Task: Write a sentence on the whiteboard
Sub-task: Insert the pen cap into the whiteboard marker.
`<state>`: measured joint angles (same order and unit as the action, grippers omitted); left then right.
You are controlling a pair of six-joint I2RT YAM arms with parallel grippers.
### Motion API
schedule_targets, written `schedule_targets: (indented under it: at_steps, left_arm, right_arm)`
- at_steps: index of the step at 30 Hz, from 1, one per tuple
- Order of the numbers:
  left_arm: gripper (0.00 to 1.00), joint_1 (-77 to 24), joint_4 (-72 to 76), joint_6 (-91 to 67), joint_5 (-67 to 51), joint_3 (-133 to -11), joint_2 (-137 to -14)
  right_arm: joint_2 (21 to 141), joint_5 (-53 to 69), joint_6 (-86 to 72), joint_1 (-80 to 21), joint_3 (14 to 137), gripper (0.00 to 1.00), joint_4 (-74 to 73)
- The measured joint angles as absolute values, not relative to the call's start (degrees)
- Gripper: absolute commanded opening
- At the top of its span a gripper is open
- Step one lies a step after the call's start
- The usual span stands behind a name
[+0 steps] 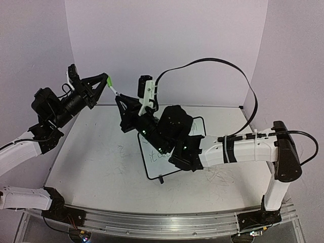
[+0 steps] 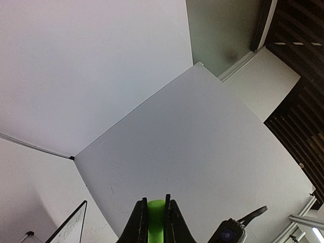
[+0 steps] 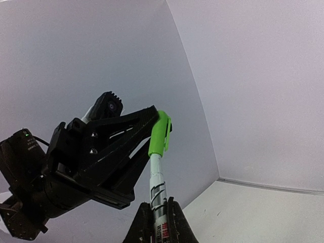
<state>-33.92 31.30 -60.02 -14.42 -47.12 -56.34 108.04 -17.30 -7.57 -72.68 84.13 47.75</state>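
Observation:
The marker [image 3: 158, 185], white-bodied with a green cap [image 3: 161, 132], is held up in the air between both arms at the back left of the table. My left gripper [image 1: 105, 81] is shut on the green cap [image 2: 156, 217]. My right gripper [image 3: 156, 218] is shut on the marker's white barrel [image 1: 114, 91], just below the cap. The cap sits on the marker's end. The whiteboard [image 1: 152, 169] lies flat mid-table, mostly hidden under my right arm. Of the sentence [image 1: 158, 154], only a bit of green writing shows beside the arm.
Faint grey scribbles mark the table [image 1: 91, 167] left of the board and at the right [image 1: 223, 177]. A black cable [image 1: 228, 66] loops high over my right arm. White walls close in the back and sides. A metal rail [image 1: 167, 223] runs along the near edge.

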Motion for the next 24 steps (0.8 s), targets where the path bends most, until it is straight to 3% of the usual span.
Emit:
schedule_targets:
  at_steps: [12,24]
  left_arm:
    - [0.0,-33.25,33.63,-61.39,-11.81,-43.83,-54.97]
    - [0.0,-32.95,38.06,-62.12,-8.91,-40.56,-53.99]
  right_arm:
    - [127.04,-30.7,12.56,-75.05,101.36,0.0,65.6]
    - [133.15,-27.28,22.71,-74.17,108.09,0.0,68.92]
